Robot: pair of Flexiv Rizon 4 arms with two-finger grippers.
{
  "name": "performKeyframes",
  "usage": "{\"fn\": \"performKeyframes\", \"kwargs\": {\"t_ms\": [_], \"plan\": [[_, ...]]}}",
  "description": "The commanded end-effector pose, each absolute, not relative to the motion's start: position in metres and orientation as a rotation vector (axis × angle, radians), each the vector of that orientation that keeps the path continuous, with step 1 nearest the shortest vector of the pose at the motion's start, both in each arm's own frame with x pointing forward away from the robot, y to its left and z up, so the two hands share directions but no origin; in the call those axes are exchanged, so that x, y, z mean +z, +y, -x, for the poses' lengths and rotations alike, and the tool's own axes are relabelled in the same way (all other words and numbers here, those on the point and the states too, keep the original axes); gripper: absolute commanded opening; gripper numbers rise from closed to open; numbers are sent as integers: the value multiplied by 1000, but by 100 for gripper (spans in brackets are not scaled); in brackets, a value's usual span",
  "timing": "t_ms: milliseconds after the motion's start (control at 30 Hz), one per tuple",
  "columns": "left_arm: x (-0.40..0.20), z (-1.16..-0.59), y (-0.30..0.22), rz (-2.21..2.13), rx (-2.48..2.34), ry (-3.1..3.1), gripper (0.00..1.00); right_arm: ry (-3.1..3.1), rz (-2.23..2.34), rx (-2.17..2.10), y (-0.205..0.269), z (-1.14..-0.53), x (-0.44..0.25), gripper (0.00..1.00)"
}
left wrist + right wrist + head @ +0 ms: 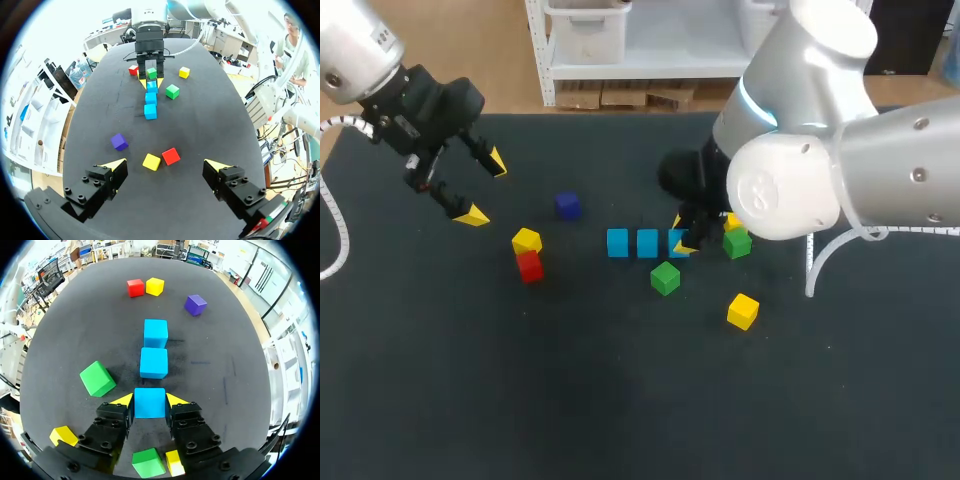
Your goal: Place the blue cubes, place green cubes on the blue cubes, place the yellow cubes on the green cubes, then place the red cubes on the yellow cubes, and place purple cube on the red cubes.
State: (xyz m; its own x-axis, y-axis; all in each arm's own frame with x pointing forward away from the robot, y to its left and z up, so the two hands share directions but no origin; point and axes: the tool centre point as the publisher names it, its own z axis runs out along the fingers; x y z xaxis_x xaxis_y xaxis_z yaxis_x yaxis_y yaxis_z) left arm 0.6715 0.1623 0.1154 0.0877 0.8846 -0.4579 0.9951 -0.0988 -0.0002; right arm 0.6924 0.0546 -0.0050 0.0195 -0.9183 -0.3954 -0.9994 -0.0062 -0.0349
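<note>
Over the bench (440, 400) in the head view, you have three blue cubes set in a row near the middle: the first blue cube (617, 242), the second blue cube (647, 243) and the third blue cube (676, 243), each just beside the next. Your right end effector (682, 240) comes in from three o'clock and sits at the third, its arm hiding part of that cube. A near green cube (665, 277) lies at six o'clock of the row, and a far green cube (737, 243) at three o'clock. The purple cube (567, 206) waits at ten o'clock of the row. Your left end effector (485, 188) hangs out at the bench's ten o'clock, well apart, likely to leave the row free.

From the left wrist view, the left end effector (165, 166) is spread wide and holds nothing. A yellow cube (151, 161) and a red cube (171, 156) lie touching, just ahead at its twelve o'clock, handy for later layers. The blue row runs on toward the right end effector (151, 80).

From the right wrist view, the right end effector (150, 401) is clamped on the third blue cube (149, 407), one yellow tip against each side face. The other two blues line up ahead at its twelve o'clock. You can judge that this side grip keeps the cube square to the row, giving the greens an even base; the near green cube (97, 378) at ten o'clock looks the closest next pick
</note>
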Motion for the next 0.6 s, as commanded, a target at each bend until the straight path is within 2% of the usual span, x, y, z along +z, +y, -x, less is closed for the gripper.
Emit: {"fn": "performKeyframes", "kwargs": {"t_ms": [33,600], "plan": [[115,-673,163,-2062,-503,1862,100,1965,1999,377,54,-694,-6,0],[115,-673,163,-2062,-503,1862,100,1949,2007,382,55,-700,-7,0]]}}
